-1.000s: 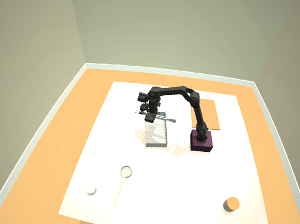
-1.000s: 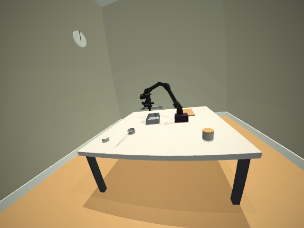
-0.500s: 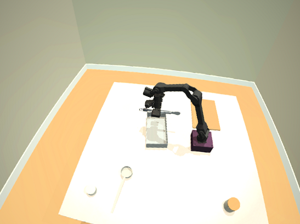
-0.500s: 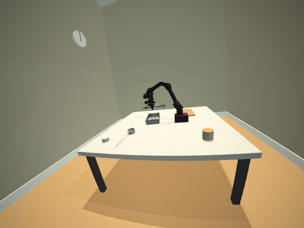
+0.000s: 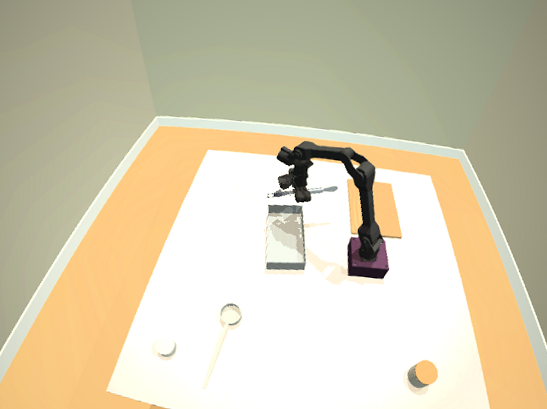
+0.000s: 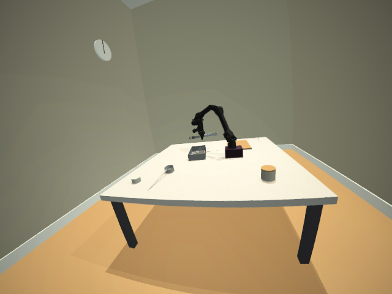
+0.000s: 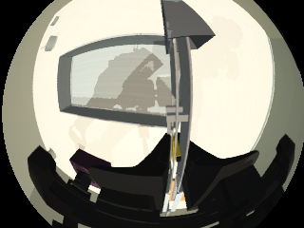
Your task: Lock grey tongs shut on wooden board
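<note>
Above the white bench [image 5: 330, 324] [image 6: 218, 186], our pincer [image 5: 302, 197] [image 6: 202, 137] [image 7: 171, 136] is clamped on the tongs [image 5: 324, 190] [image 6: 210, 135] [image 7: 185, 90], their long axis near level, tips needing upturning.

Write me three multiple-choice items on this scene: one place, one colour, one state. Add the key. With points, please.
1. Where is the wooden board [image 5: 387, 206] [image 6: 244, 144]?
A) inside the roasting tin [image 5: 285, 266] [image 6: 196, 156]
B) on the table
C) on the floor

2. What colour is the block under the arm's base?
A) dark purple
B) yellow
C) white

3. How is the gripper [image 5: 302, 195] [image 6: 202, 137] [image 7: 171, 136]?
A) wide open with nothing in it
B) resting on the wooden board
C) shut on the grey tongs [image 5: 320, 189] [image 6: 210, 135] [image 7: 186, 85]

B: the top view shows it lying flat on the white surface.
A: the top view shows the block's dark purple faces.
C: the wrist view shows the tongs between the fingers, and the exterior view shows them raised.
</note>
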`<action>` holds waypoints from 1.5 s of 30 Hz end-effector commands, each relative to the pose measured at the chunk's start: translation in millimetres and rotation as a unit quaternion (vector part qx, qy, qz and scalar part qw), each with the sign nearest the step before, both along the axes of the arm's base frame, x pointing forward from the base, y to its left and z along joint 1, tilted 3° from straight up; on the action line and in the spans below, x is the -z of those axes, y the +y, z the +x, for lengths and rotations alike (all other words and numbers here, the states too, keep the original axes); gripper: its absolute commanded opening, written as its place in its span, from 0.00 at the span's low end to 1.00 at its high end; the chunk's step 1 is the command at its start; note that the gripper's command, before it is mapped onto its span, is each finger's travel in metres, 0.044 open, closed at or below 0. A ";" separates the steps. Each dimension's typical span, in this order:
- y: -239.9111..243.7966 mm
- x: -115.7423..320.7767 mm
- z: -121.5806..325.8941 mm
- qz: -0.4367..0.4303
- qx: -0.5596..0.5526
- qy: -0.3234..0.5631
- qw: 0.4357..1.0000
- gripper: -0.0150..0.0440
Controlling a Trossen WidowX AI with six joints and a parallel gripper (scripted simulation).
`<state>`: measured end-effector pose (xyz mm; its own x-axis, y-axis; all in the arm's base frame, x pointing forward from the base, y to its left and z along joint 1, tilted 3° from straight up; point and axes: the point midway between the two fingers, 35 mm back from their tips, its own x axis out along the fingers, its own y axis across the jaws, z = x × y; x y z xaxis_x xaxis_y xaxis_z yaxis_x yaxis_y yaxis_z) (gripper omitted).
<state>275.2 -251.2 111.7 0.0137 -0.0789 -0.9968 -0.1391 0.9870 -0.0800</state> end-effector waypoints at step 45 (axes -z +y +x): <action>-83.6 -8.4 -148.6 -0.005 -0.017 0.005 1.000 0.00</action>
<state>132.5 -332.9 119.8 0.0034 -0.0881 -0.9961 -0.2984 0.9506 -0.0851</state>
